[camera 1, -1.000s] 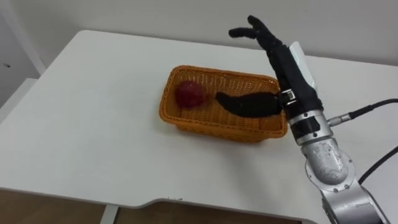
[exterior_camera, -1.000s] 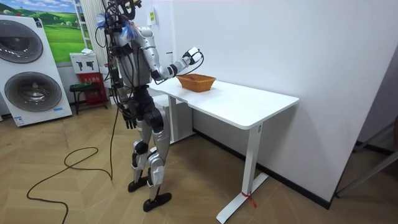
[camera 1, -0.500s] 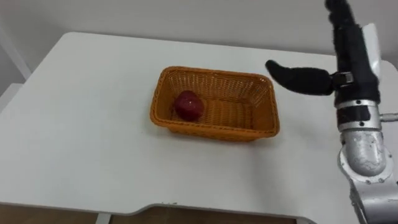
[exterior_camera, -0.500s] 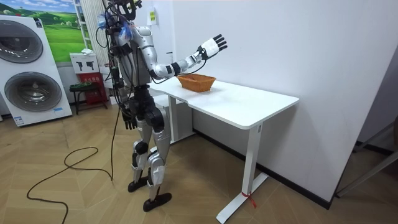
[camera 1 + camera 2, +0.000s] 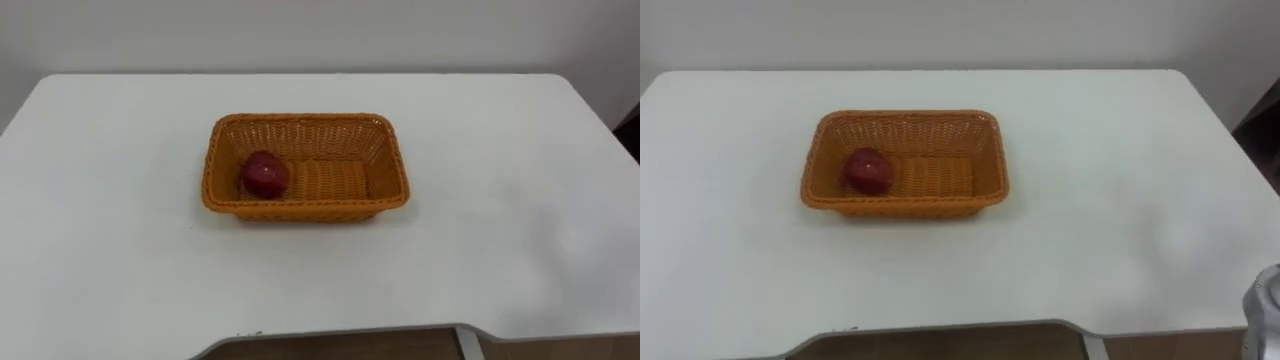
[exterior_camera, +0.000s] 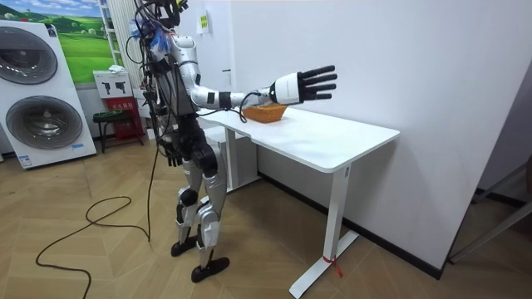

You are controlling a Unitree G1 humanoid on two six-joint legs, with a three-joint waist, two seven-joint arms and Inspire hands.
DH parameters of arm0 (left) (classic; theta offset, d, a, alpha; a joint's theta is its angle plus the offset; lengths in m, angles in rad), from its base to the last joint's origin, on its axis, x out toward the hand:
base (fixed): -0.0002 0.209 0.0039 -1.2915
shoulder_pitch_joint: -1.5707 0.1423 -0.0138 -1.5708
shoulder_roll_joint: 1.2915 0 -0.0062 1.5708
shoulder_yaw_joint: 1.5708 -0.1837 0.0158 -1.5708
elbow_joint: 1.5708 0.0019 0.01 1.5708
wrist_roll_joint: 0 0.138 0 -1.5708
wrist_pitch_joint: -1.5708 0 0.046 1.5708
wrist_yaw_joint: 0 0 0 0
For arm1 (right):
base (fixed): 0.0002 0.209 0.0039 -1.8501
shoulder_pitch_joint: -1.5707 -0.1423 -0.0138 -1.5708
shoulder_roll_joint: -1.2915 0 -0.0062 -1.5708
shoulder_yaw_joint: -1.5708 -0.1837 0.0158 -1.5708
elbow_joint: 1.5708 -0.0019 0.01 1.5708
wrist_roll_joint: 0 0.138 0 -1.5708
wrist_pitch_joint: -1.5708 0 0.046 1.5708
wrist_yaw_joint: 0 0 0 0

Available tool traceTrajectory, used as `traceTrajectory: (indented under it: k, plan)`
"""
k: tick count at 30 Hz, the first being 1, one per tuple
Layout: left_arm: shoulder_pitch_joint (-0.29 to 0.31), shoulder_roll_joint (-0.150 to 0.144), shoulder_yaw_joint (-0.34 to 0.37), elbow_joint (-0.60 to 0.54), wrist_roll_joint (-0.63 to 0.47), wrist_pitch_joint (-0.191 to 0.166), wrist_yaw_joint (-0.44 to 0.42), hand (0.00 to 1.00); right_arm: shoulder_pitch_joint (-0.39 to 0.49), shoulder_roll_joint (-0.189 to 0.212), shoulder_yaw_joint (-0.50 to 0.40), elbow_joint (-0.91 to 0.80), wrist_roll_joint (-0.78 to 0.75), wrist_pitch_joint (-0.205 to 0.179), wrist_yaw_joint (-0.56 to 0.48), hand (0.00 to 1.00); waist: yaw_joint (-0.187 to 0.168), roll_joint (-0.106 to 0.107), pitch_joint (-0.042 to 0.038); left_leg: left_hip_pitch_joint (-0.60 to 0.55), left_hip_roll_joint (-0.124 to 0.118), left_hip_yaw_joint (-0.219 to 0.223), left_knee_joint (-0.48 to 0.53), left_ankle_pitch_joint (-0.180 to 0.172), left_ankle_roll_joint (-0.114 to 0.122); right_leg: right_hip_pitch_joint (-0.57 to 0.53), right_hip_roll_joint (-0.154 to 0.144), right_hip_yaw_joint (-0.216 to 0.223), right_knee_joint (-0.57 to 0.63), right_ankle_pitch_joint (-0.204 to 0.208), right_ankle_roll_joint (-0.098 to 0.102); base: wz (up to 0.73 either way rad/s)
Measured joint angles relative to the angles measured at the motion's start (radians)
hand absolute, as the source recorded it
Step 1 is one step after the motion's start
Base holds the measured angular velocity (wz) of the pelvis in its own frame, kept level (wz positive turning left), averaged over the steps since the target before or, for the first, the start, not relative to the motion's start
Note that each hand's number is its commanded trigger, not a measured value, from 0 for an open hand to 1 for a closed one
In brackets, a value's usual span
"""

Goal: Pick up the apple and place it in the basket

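Observation:
A dark red apple [image 5: 265,175] lies inside an orange wicker basket [image 5: 385,165], at the basket's left end; it also shows in the right eye view as the apple [image 5: 868,170] in the basket [image 5: 985,160]. The basket stands on a white table [image 5: 480,250]. In the room view my right hand [image 6: 307,83] is stretched out level to my right side, open with spread fingers and holding nothing. My left hand [image 6: 170,154] hangs by my hip, fingers loose. I stand at the table's long front side, on the room view's left.
The table's front edge [image 5: 400,335] runs along the bottom of the eye views, with a wall behind the table. Washing machines [image 6: 41,100] and a small dark stool [image 6: 116,116] stand behind me at the room view's left.
My right hand has lifted away from the basket, swung out of the eye views and stretched out to my right side. The apple stays in the basket. The head camera has shifted.

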Motion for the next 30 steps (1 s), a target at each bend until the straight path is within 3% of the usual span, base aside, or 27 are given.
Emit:
traceTrajectory:
  k: [3,7,13,18,21,25,30]
  plan:
    - [-0.004,0.0,0.034,-0.012,0.0,0.0,0.005,0.0,0.036,0.0,-0.028,0.132,0.075,0.006,-0.028,0.0,-0.019,-0.004,-0.0015,-0.003,0.0,0.0,0.0,0.0,0.0,-0.002,0.001,0.001,-0.002,0.0,0.0,0.0]
    - [-0.005,-0.001,0.037,-0.017,-0.012,0.009,0.018,0.0,0.086,0.002,-0.035,0.469,0.19,0.035,0.003,0.0,-0.026,-0.009,-0.0024,-0.005,0.0,-0.007,-0.001,0.0,0.0,0.007,0.001,-0.002,-0.003,0.0,0.0,0.04]
    - [-0.019,-0.004,0.037,-0.012,-0.026,0.028,0.015,0.0,0.146,0.094,0.037,0.827,0.27,0.125,0.144,0.0,-0.013,0.001,-0.0011,0.001,0.001,-0.001,0.001,0.0,0.0,0.007,0.002,0.008,0.0,0.0,0.0,-0.04]
    - [-0.029,-0.005,0.033,-0.002,-0.026,0.042,0.01,0.0,0.142,0.122,0.17,0.913,0.244,0.172,0.286,0.0,-0.009,0.012,0.0047,0.001,0.001,0.01,-0.002,-0.002,0.001,-0.001,0.005,0.027,-0.002,0.002,0.002,-0.07]
    - [-0.04,-0.006,0.028,0.001,-0.016,0.057,0.003,0.0,0.138,0.139,0.268,0.92,0.163,0.184,0.375,0.0,0.023,0.013,0.0051,0.0,0.002,0.014,-0.001,-0.002,0.001,-0.008,0.007,0.03,-0.002,0.005,0.001,-0.03]
    - [-0.036,-0.012,-0.038,0.002,-0.011,0.059,0.001,0.0,0.103,0.153,0.394,0.919,0.018,0.201,0.469,0.0,0.049,0.03,0.0021,0.0,0.002,0.008,0.002,-0.002,0.001,-0.003,0.007,0.023,-0.004,0.009,0.001,0.03]
    - [-0.044,-0.027,-0.104,0.002,-0.011,0.063,0.0,0.0,0.059,0.158,0.505,0.909,-0.072,0.2,0.554,0.0,0.079,0.058,0.0119,-0.004,0.002,-0.003,0.0,-0.002,0.001,-0.004,0.007,0.017,-0.005,0.009,0.001,0.03]
